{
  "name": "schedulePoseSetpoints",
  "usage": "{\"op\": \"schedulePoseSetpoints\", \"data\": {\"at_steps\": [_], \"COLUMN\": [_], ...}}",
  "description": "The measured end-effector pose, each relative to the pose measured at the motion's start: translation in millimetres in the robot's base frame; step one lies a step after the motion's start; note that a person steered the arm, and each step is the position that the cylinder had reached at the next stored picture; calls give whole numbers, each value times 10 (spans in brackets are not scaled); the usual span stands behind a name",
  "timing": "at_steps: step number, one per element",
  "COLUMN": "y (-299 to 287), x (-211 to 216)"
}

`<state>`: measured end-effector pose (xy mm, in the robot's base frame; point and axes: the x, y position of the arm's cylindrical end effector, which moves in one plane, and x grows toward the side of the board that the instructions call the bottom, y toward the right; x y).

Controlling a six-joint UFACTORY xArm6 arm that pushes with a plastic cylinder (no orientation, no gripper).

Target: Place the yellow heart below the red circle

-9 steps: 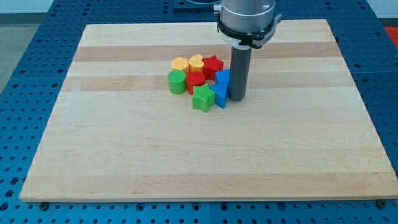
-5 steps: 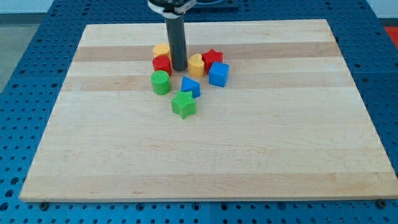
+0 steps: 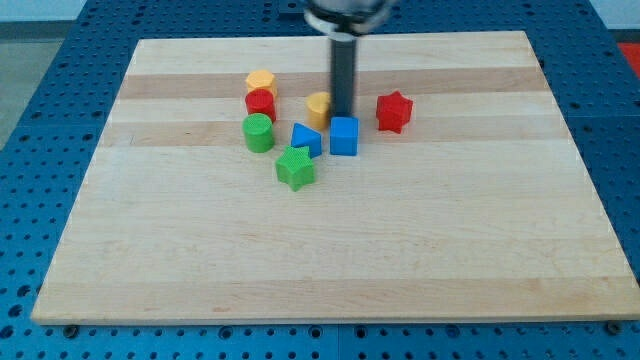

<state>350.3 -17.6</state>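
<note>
The yellow heart (image 3: 318,107) lies near the board's upper middle, partly hidden behind my rod. My tip (image 3: 342,116) touches the board right beside the heart's right side and just above the blue cube (image 3: 344,136). The red circle (image 3: 260,103) sits to the view's left of the heart, with a yellow hexagon (image 3: 260,82) just above it and a green cylinder (image 3: 258,132) just below it.
A blue triangular block (image 3: 306,139) lies below the heart and a green star (image 3: 295,167) below that. A red star (image 3: 394,111) stands alone to the right. The wooden board (image 3: 330,250) is edged by blue perforated table.
My rod moved from left of the heart to its right side. The red star slid right, away from the group. The blue cube shifted down and left a little.
</note>
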Motion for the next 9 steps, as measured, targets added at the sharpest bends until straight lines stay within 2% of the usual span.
{"op": "schedulePoseSetpoints", "data": {"at_steps": [1, 2, 3, 4, 5, 6, 7, 8, 9], "y": [-630, -1065, -598, 86, 86, -331, -1242, -1369, -1198], "x": [-514, -729, -836, -795, -541, -364, -363, -341, -331]}}
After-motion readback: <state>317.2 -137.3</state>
